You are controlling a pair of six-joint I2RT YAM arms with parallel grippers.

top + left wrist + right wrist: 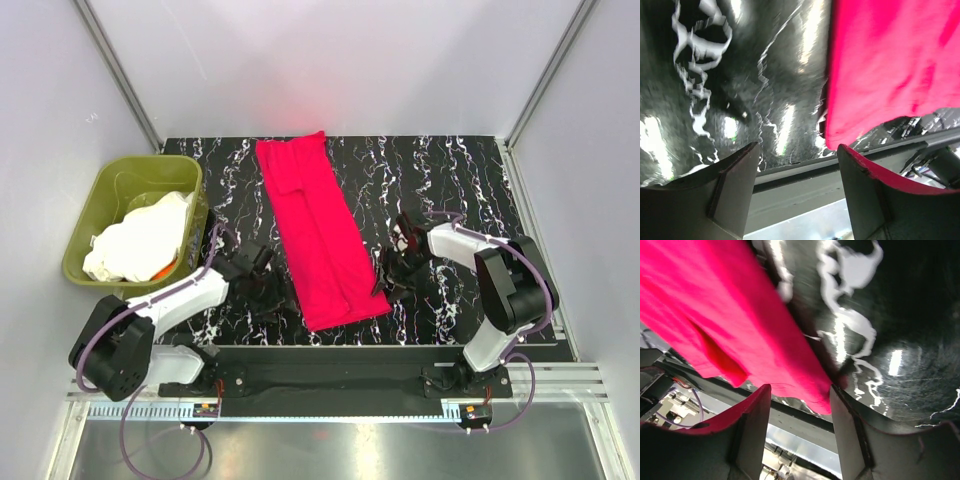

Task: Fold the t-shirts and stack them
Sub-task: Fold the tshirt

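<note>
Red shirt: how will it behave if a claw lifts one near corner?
Likely floppy: the red shirt lies flat as a long folded strip with soft creases, so it should drape and may unfold. Thin cloth, so probably light. Pushed, it would likely bunch rather than slide across the glossy table.

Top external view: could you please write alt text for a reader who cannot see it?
A crimson t-shirt, folded into a long strip, lies on a black marbled table, the left end effector and right end effector flanking its near end. White cloth fills an olive-green tub at left.
</note>
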